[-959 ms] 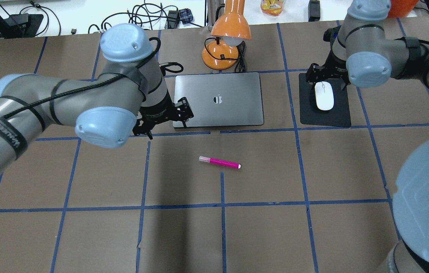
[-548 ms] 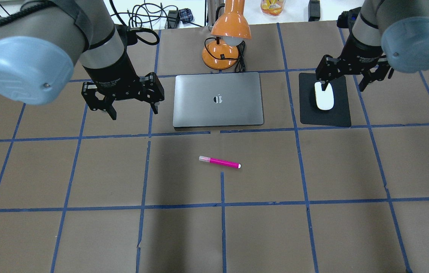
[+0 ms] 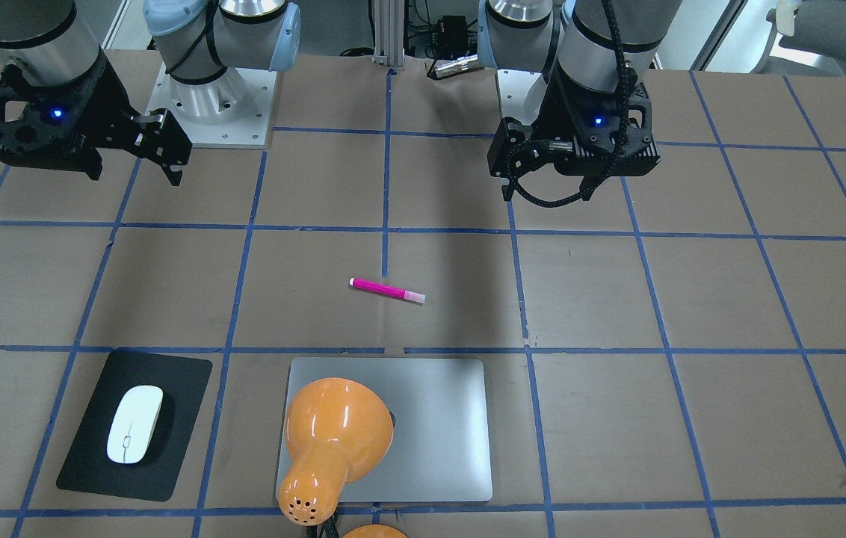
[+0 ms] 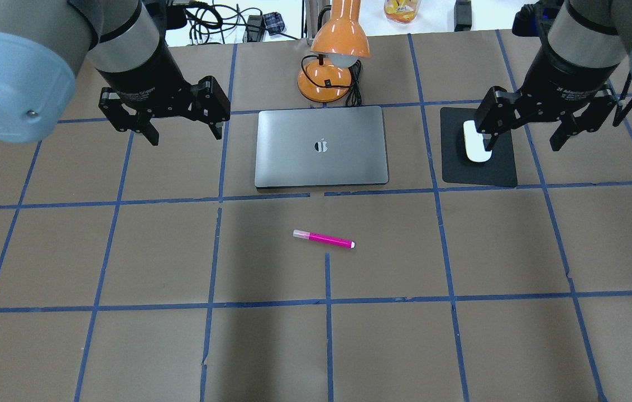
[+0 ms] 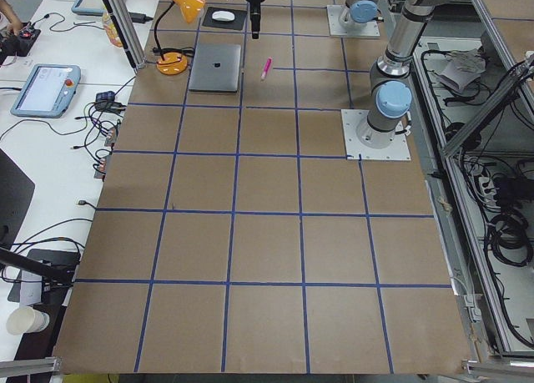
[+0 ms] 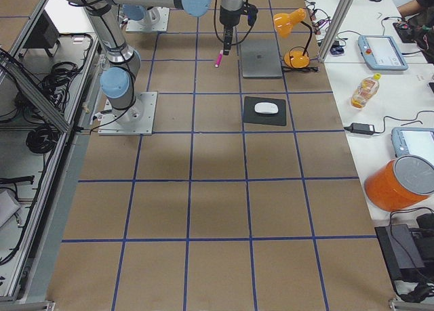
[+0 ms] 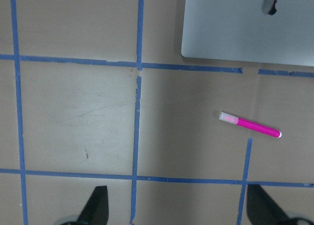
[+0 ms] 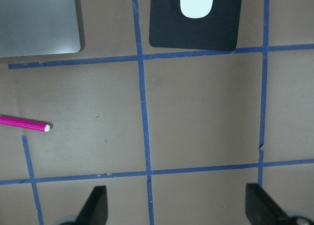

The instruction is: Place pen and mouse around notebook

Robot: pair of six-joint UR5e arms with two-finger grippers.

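The magenta pen (image 4: 323,239) lies flat on the brown table, on the near side of the silver notebook (image 4: 321,146) and apart from it. To the notebook's right, the white mouse (image 4: 477,151) rests on a black pad (image 4: 483,174). My left gripper (image 4: 185,134) hangs open and empty above the table, left of the notebook. My right gripper (image 4: 521,142) is also open and empty, held high; one finger overlaps the mouse in the overhead view. The left wrist view shows the pen (image 7: 250,125) and a notebook corner (image 7: 245,24). The mouse (image 8: 196,2) sits at the top edge of the right wrist view.
An orange desk lamp (image 4: 330,61) stands just beyond the notebook, and its shade covers part of the notebook (image 3: 438,433) in the front-facing view. Cables (image 4: 221,25) and a bottle (image 4: 401,10) lie past the table's far edge. Blue tape lines grid the table.
Both arms swung and straightened. The left gripper moved from the notebook's left edge further left. The right gripper rose higher above the table. Pen, mouse and notebook stayed put.
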